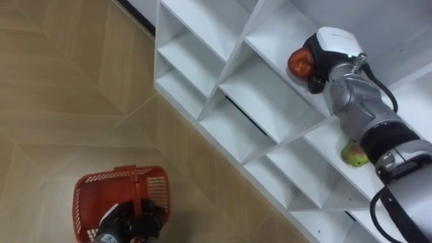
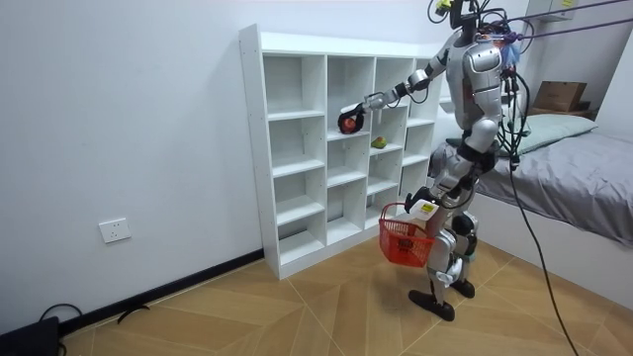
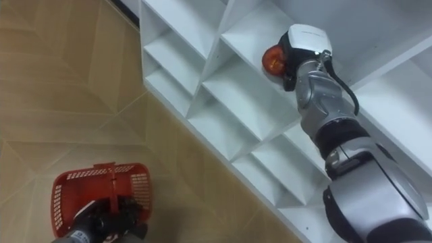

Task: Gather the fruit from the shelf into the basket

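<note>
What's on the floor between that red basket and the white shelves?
Nothing: in the left eye view, just bare wooden floor lies between the red basket and the white shelves.

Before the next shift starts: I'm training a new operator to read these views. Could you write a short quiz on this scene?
1. True or false: the left hand holds the red basket by its handle.
2. What is the right hand closed on? A) a red fruit B) a shelf board C) nothing
3. Fill in: the second fruit, lying in the white shelf unit, is ___ in colour.
Key: 1 true; 2 A; 3 green.
</note>
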